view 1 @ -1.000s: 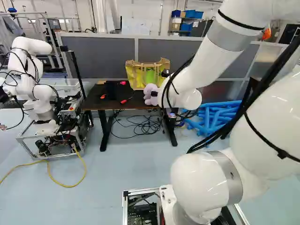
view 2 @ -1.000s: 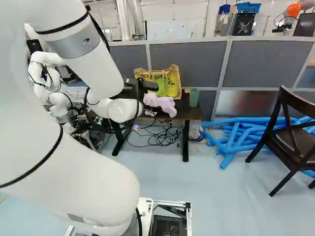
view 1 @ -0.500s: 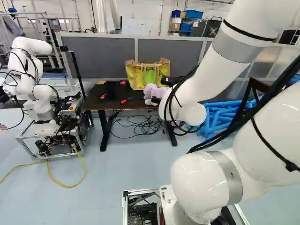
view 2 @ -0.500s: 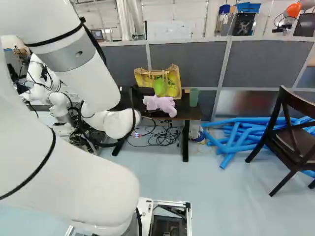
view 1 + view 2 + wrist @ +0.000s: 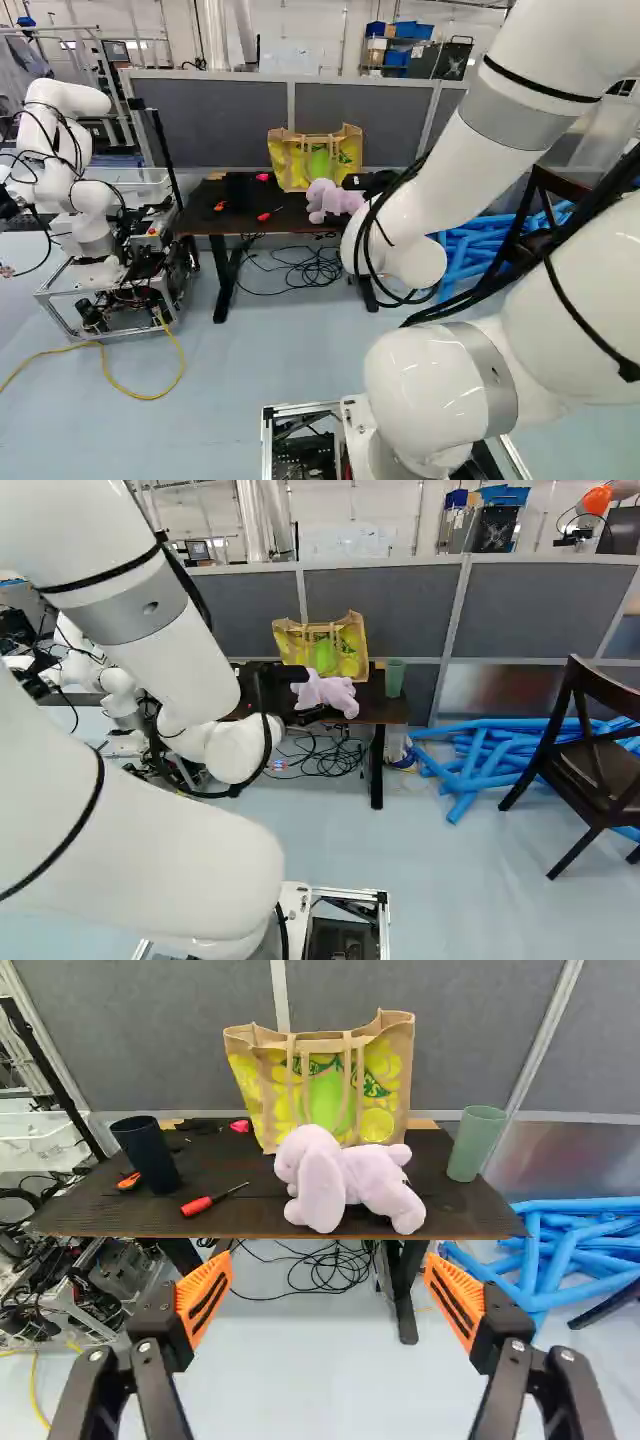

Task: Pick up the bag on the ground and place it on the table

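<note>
Your jaws stood wide and empty, short of the surface's (image 5: pixel 100 1205) front edge. A low forward nudge could've pushed the plush toy (image 5: pixel 325 1180) back against the bag, tbh. Swinging wide risked clipping the green cup (image 5: pixel 476 1145) by the right edge. Your bag (image 5: pixel 330 1095) stood upright near the back edge, tippable if the toy got shoved into it.
</note>
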Tool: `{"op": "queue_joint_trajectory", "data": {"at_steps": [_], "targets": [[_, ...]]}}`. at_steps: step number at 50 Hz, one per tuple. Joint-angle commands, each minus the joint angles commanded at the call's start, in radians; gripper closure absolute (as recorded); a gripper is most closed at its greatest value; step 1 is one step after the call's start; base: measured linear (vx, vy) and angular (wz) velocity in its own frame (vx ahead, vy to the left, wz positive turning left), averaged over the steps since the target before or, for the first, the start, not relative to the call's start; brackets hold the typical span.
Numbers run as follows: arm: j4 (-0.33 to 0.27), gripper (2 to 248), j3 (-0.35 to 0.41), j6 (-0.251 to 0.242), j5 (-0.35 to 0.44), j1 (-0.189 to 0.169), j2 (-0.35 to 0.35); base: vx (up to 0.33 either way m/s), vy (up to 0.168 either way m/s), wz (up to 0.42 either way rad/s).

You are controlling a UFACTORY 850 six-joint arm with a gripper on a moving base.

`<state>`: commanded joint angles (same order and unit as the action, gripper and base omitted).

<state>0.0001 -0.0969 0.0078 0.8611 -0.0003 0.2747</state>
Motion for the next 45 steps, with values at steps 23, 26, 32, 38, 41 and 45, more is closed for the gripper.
{"op": "queue_joint_trajectory", "data": {"at_steps": [23, 26, 32, 38, 41, 45], "targets": [[0.0, 3, 0.01, -0.008, 0.012, 0.0, 0.005, 0.0, 0.0, 0.0], [0.0, 3, 0.01, -0.008, 0.012, 0.0, 0.005, 0.0, 0.0, 0.0], [0.0, 3, 0.01, -0.008, 0.012, 0.0, 0.005, 0.0, 0.0, 0.0], [0.0, 3, 0.01, -0.008, 0.012, 0.0, 0.005, 0.0, 0.0, 0.0], [0.0, 3, 0.01, -0.008, 0.012, 0.0, 0.005, 0.0, 0.0, 0.0], [0.0, 3, 0.01, -0.008, 0.012, 0.0, 0.005, 0.0, 0.0, 0.0]]}}
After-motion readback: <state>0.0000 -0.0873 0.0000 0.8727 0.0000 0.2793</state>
